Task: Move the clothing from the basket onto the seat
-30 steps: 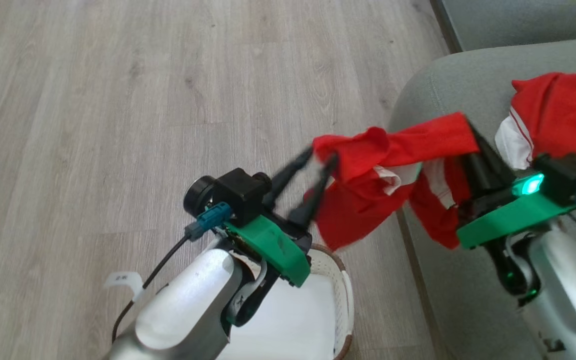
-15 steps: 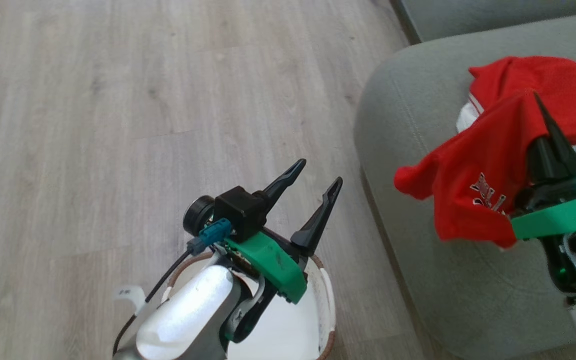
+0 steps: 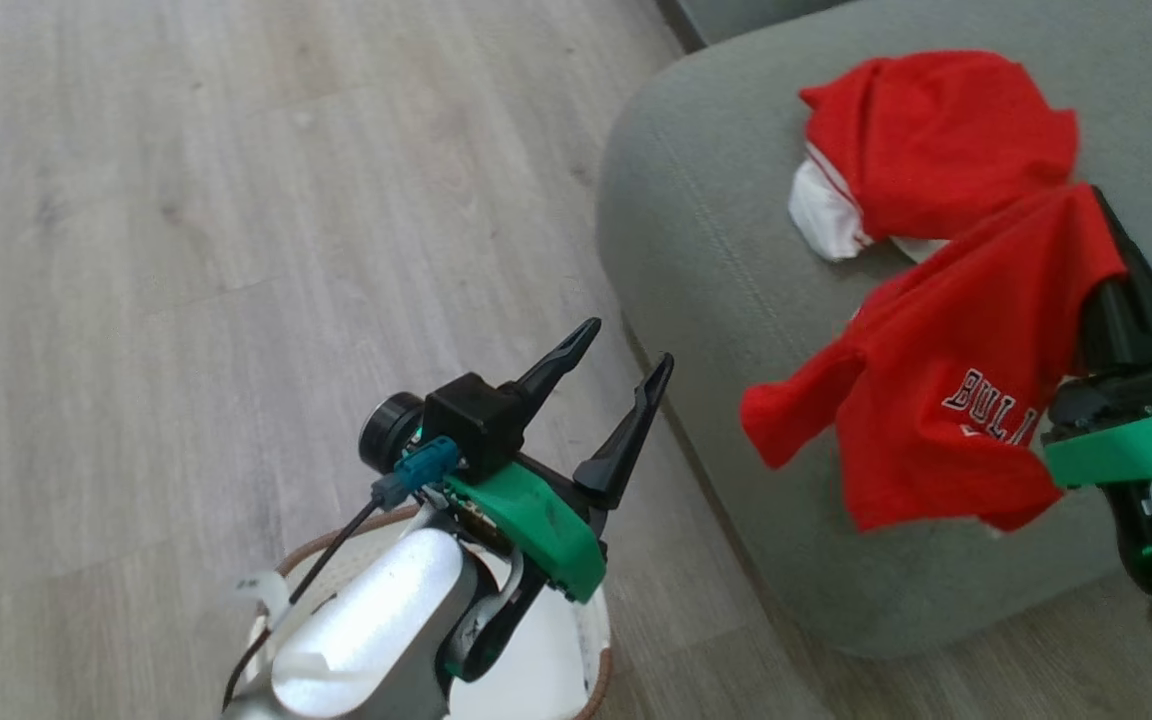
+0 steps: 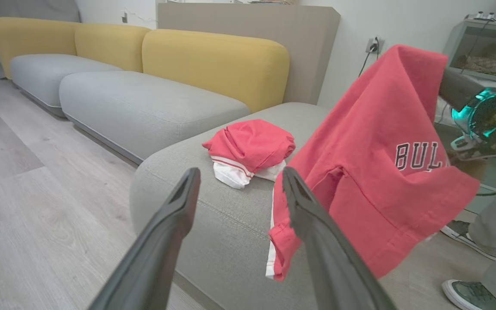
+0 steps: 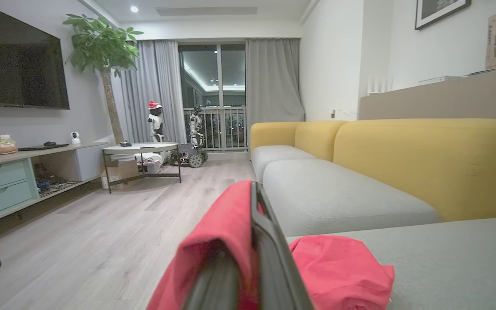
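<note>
While the right gripper (image 3: 1108, 215) was pinched shut on the bright red cloth jersey (image 3: 946, 400), its two long dark fingers (image 5: 269, 258) had the cloth folded over them near the tips. The jersey hung down from that hold, over the front part of the big grey soft sofa seat (image 3: 706, 230). It looked loose and wrinkled, with one sleeve sticking out to the side and dark letters with white edges low on the front. It was not clear whether the bottom hem touched the seat.

The left gripper (image 3: 628, 343) was spread wide and held nothing. It was above the small cream plastic basket with a brown braided rim (image 3: 591, 660), which stood on the pale wood floor (image 3: 236, 250) beside the seat.

The plain red shorts (image 3: 936, 140) lay in a bunched heap on top of the seat, with white cloth showing under one side. They were just behind the hanging jersey.
</note>
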